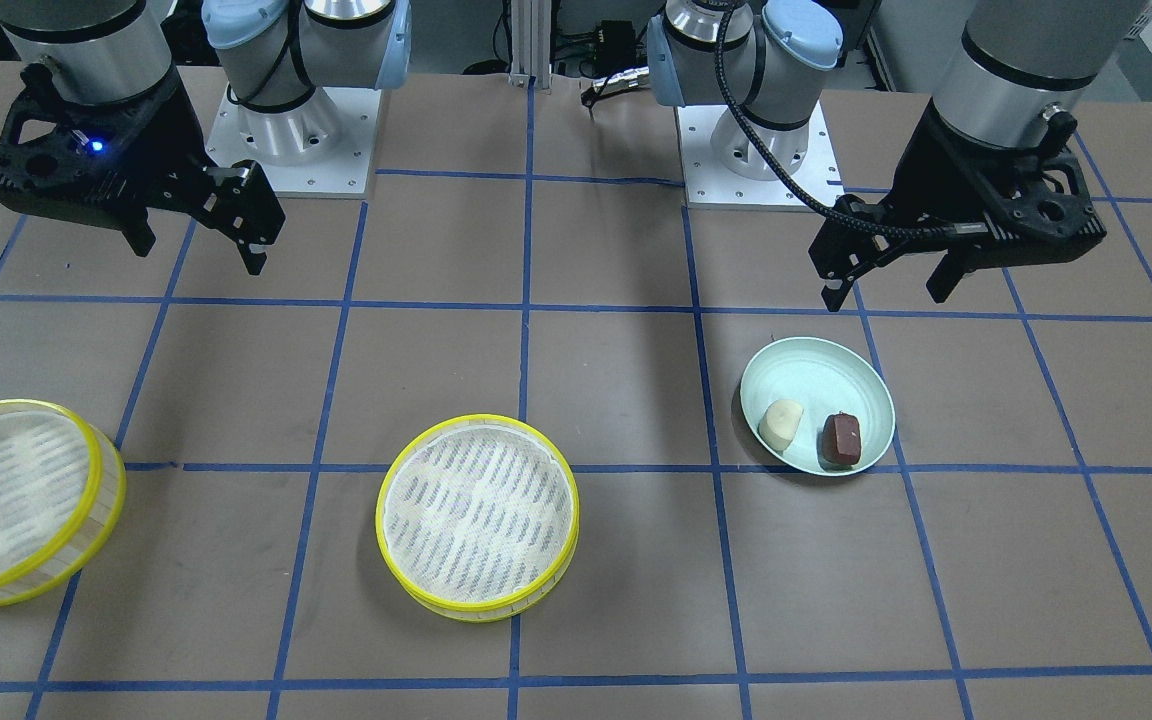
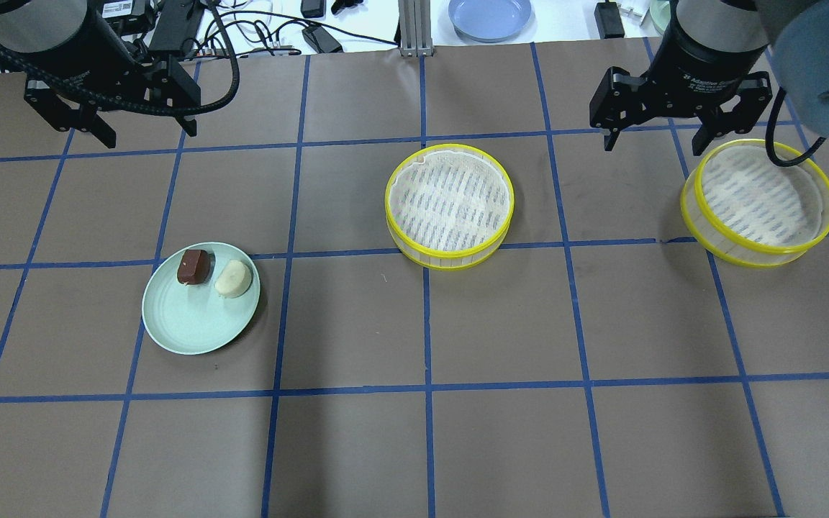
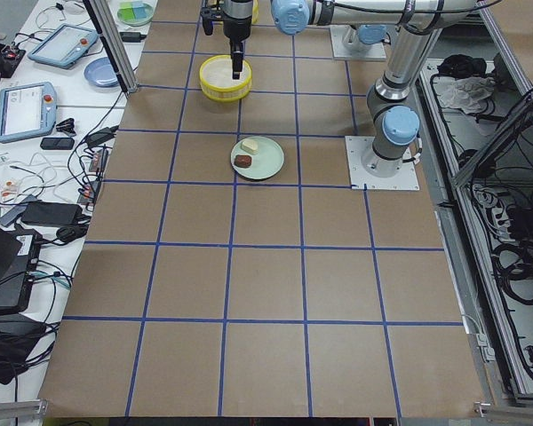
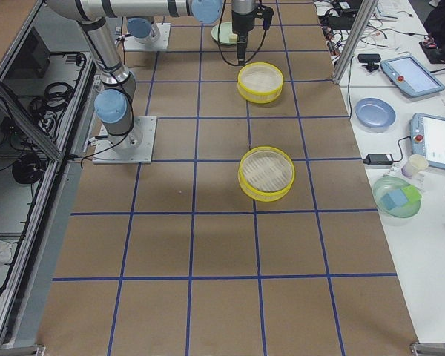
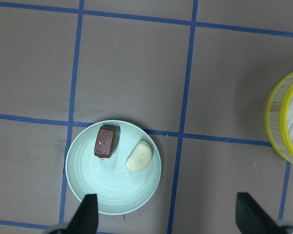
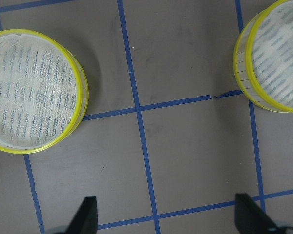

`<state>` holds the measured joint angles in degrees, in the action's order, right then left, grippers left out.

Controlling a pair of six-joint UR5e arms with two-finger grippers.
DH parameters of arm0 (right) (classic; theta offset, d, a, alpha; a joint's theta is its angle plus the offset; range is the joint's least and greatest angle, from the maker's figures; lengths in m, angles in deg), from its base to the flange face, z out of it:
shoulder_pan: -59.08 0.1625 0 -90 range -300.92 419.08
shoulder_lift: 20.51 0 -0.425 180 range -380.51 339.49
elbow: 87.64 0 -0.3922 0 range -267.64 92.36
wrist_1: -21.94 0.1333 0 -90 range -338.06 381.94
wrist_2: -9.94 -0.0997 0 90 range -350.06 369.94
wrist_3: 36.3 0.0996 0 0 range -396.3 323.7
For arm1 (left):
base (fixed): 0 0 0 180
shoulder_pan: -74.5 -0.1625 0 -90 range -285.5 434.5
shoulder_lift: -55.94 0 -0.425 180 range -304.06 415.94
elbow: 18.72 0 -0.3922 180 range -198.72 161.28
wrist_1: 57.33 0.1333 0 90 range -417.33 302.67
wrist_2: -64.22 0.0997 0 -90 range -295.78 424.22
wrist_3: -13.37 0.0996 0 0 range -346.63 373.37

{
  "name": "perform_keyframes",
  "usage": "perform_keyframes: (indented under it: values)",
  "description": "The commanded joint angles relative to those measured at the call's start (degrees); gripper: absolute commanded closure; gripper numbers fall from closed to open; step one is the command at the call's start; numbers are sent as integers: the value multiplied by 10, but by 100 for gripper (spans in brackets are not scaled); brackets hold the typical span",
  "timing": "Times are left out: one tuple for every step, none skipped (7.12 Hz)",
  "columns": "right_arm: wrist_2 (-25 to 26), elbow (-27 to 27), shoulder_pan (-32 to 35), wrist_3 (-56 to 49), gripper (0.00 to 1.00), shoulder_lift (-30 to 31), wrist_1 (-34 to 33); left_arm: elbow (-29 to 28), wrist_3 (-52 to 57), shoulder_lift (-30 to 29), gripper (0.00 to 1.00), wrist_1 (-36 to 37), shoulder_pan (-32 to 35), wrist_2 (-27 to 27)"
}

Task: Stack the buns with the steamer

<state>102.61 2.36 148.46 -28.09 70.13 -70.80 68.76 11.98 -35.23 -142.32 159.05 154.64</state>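
Cream-white bun (image 2: 233,278) beside reddish-brown bun (image 2: 193,266) — both oblong.

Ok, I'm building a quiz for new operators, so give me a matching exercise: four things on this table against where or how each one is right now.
Things: 1 cream-white bun; 2 reddish-brown bun; 3 middle steamer; 4 left gripper.
States: a open, holding nothing; b on the plate, nearer the middle steamer; c on the plate, farther from that steamer; d cloth-lined, no bun inside.
Pairs: 1-b, 2-c, 3-d, 4-a.
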Motion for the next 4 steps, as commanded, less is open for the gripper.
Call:
perform_keyframes:
  values:
    - [-5, 0, 0, 0, 0, 1, 5, 1, 2, 0, 0, 0, -2, -2]
    - [-6, 0, 0, -1, 0, 1, 7, 1, 2, 0, 0, 0, -7, -2]
    - [-9, 0, 1, -2, 0, 1, 5, 1, 2, -1, 0, 0, -7, 4]
    - [-9, -1, 1, -2, 0, 0, 5, 1, 2, -10, 0, -1, -8, 5]
